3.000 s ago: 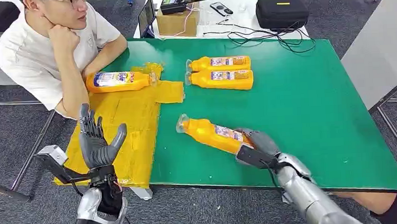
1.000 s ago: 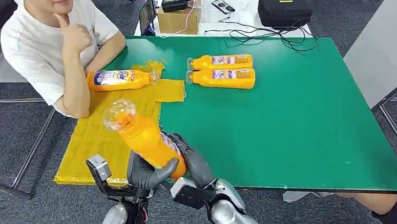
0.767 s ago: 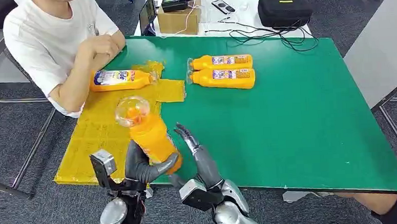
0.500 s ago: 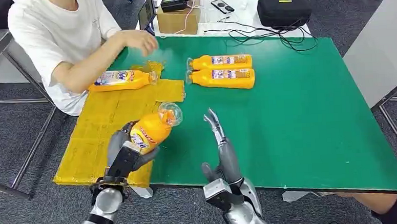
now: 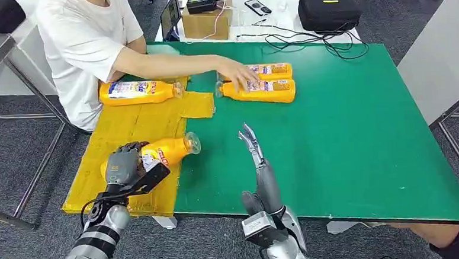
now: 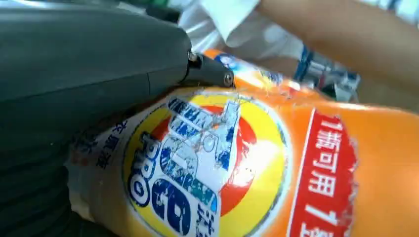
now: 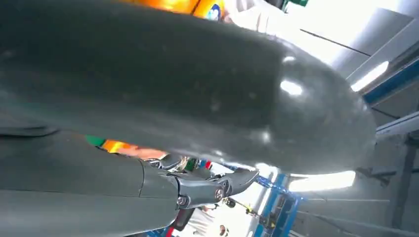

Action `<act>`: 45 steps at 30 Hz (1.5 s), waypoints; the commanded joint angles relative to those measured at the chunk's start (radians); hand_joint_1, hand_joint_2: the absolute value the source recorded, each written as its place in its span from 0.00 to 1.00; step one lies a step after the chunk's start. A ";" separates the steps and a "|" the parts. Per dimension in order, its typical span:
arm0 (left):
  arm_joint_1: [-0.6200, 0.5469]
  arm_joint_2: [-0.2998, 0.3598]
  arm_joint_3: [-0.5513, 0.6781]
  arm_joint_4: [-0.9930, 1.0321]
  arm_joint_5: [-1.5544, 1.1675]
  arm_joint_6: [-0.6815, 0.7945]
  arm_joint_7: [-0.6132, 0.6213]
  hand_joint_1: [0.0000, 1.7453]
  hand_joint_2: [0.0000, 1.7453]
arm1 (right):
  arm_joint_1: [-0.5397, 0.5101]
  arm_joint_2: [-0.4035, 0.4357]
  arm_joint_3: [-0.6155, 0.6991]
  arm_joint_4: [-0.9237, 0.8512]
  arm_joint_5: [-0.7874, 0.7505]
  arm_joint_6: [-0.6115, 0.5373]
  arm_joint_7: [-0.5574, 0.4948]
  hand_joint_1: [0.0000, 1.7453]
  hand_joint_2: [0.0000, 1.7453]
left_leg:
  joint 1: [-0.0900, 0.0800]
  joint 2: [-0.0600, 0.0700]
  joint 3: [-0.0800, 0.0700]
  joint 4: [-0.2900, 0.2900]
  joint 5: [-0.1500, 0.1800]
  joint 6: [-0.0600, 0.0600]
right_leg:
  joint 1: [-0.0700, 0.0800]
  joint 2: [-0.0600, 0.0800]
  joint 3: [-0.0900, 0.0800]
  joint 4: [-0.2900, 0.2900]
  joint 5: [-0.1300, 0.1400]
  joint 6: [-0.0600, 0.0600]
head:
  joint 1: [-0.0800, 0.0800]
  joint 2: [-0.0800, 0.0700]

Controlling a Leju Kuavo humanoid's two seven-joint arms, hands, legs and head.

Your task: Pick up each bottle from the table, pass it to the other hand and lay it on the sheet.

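Left hand (image 5: 124, 166) gripped the held bottle (image 5: 157, 153) around its base half, fingers wrapped over the body; the left wrist view confirmed contact, thumb (image 6: 89, 74) pressed on the label of the bottle (image 6: 237, 168). The bottle sat low over the yellow sheet (image 5: 126, 132), at the sheet's near right corner. Couldn't tell whether it was touching the sheet or just above.

Key relation: the long axis ran roughly parallel to the table's near edge, cap (image 5: 192, 143) pointing toward the green tabletop (image 5: 346, 141) and overhanging the sheet's right edge. The hand was at the opposite end from the cap, so my read was that letting go calls for opening the fingers upward, away from the body. Risk, in my judgement: it's round and could roll off the sheet toward the green side.

Right hand (image 5: 258, 163) was empty, fingers straight and spread, standing upright over the near edge of the tabletop, well apart from the held bottle.

Another bottle (image 5: 137, 91) lay on the sheet at its far edge. Two bottles left on the green, side by side near the far edge; a person's hand (image 5: 239, 75) rested on the pair, over the farther bottle (image 5: 268, 70) and touching the nearer one (image 5: 266, 91). The right hand was nearer to those.
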 commanded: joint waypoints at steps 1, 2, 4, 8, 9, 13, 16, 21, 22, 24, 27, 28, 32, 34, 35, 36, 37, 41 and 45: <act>-0.146 0.028 -0.022 0.260 0.001 -0.164 0.012 0.76 1.00 | -0.018 -0.014 -0.027 0.042 -0.054 0.032 -0.013 0.00 0.00 | 0.001 -0.001 0.005 -0.001 -0.001 -0.001 | 0.001 -0.001 0.005 0.000 -0.001 -0.002 | 0.000 0.000; -0.146 0.028 -0.022 0.260 0.001 -0.164 0.012 0.76 1.00 | -0.018 -0.014 -0.027 0.042 -0.054 0.032 -0.013 0.00 0.00 | 0.001 0.000 0.006 -0.001 -0.001 -0.002 | 0.001 -0.001 0.006 0.000 -0.002 -0.003 | 0.000 0.000; -0.146 0.028 -0.022 0.260 0.001 -0.164 0.012 0.76 1.00 | -0.018 -0.014 -0.027 0.042 -0.054 0.032 -0.013 0.00 0.00 | 0.000 0.001 0.007 -0.001 -0.001 -0.001 | 0.001 0.000 0.007 -0.001 -0.001 -0.003 | 0.000 0.000; -0.166 0.009 -0.005 0.281 0.058 -0.297 0.025 0.00 1.00 | -0.027 -0.009 -0.045 0.075 -0.072 0.053 -0.014 0.00 0.00 | 0.001 -0.001 0.008 -0.001 0.001 -0.002 | 0.001 -0.001 0.007 0.000 0.000 -0.002 | 0.000 0.000; -0.187 0.006 0.001 0.304 0.068 -0.368 0.077 0.00 1.00 | -0.029 -0.008 -0.052 0.085 -0.077 0.056 -0.015 0.00 0.00 | 0.001 0.000 0.007 -0.001 0.001 -0.002 | 0.001 0.000 0.007 0.000 0.000 -0.002 | 0.000 0.000; -0.216 0.032 -0.058 0.360 0.050 -0.520 0.110 0.00 1.00 | -0.042 -0.002 -0.074 0.101 -0.109 0.078 -0.023 0.00 0.00 | 0.000 0.000 0.009 -0.002 0.002 -0.003 | 0.001 -0.001 0.008 0.000 0.000 -0.004 | 0.000 0.000; -0.199 0.047 -0.021 0.353 0.144 -0.584 0.015 0.00 1.00 | -0.067 -0.001 -0.076 0.132 -0.136 0.088 -0.023 0.00 0.00 | 0.000 0.005 0.012 -0.003 0.001 -0.003 | 0.001 0.004 0.011 0.000 0.001 -0.004 | 0.000 0.000; -0.110 0.063 -0.019 0.221 0.305 -0.697 -0.084 0.00 1.00 | -0.063 -0.021 -0.035 0.156 -0.173 0.070 -0.023 0.00 0.00 | -0.001 0.003 0.013 -0.003 0.002 -0.003 | 0.000 0.003 0.012 -0.001 0.002 -0.004 | 0.000 0.000; -0.104 0.063 -0.027 0.200 0.316 -0.703 -0.073 0.00 1.00 | -0.068 -0.024 -0.031 0.160 -0.180 0.067 -0.023 0.00 0.00 | 0.000 0.004 0.015 -0.004 0.001 -0.003 | 0.000 0.004 0.013 -0.002 0.002 -0.005 | -0.001 0.000; -0.099 0.063 -0.019 0.181 0.388 -0.772 -0.071 0.00 1.00 | -0.075 -0.027 -0.025 0.171 -0.190 0.063 -0.023 0.00 0.00 | 0.000 0.001 0.013 -0.003 0.002 -0.003 | 0.000 0.003 0.012 0.000 0.001 -0.003 | 0.000 0.000; -0.009 0.107 -0.059 0.031 0.616 -0.942 -0.147 0.00 0.00 | -0.093 -0.032 0.004 0.189 -0.211 0.066 -0.023 0.00 0.00 | -0.001 0.005 0.014 -0.003 0.001 -0.003 | 0.000 0.006 0.012 0.000 0.001 -0.003 | 0.000 0.000; 0.014 0.116 -0.094 -0.022 0.684 -0.951 -0.132 0.00 0.00 | -0.099 -0.036 0.013 0.194 -0.213 0.056 -0.023 0.00 0.00 | 0.000 0.007 0.015 -0.004 0.001 -0.003 | 0.000 0.008 0.013 -0.001 0.001 -0.004 | 0.000 0.000; 0.063 0.093 -0.165 -0.211 0.748 -0.858 -0.146 0.00 0.00 | -0.096 -0.043 -0.002 0.201 -0.204 0.071 -0.023 0.00 0.00 | 0.001 0.005 0.012 -0.002 0.000 -0.003 | 0.001 0.005 0.012 0.000 0.000 -0.004 | 0.000 0.000; 0.105 0.074 -0.181 -0.314 0.766 -0.803 -0.181 0.00 0.00 | -0.081 -0.050 0.005 0.169 -0.201 0.105 -0.023 0.00 0.00 | 0.001 -0.002 0.011 -0.002 0.001 -0.003 | 0.001 -0.001 0.011 0.000 -0.001 -0.003 | 0.000 0.000; 0.131 0.059 -0.185 -0.369 0.747 -0.748 -0.181 0.00 0.00 | -0.069 -0.052 0.013 0.159 -0.175 0.090 -0.023 0.00 0.00 | 0.000 -0.001 0.010 -0.001 0.001 -0.003 | 0.001 0.001 0.010 0.001 -0.001 -0.003 | 0.000 0.000; 0.149 0.042 -0.178 -0.413 0.756 -0.725 -0.178 0.00 0.00 | -0.061 -0.053 0.016 0.155 -0.149 0.083 -0.023 0.00 0.00 | 0.001 -0.001 0.009 -0.001 0.001 -0.003 | 0.001 0.000 0.009 0.001 -0.001 -0.002 | 0.000 0.000; 0.167 0.023 -0.168 -0.455 0.779 -0.713 -0.182 0.00 0.00 | -0.049 -0.054 0.017 0.146 -0.126 0.077 -0.023 0.00 0.00 | 0.000 -0.002 0.007 -0.001 0.002 -0.002 | 0.000 0.000 0.008 0.001 0.000 -0.002 | 0.000 0.000; 0.240 -0.062 -0.102 -0.607 0.979 -0.716 -0.149 0.00 0.00 | -0.047 -0.105 0.054 0.191 0.089 0.103 0.094 0.00 1.00 | 0.001 -0.002 0.006 0.000 0.000 -0.002 | 0.001 -0.001 0.006 0.001 -0.002 -0.002 | 0.000 0.000; 0.264 -0.057 -0.121 -0.665 0.990 -0.699 -0.116 0.00 0.00 | -0.038 -0.107 0.032 0.199 0.097 0.112 0.081 0.00 1.00 | 0.001 0.000 0.004 -0.001 0.000 -0.003 | 0.001 0.000 0.004 0.000 -0.001 -0.002 | 0.000 0.000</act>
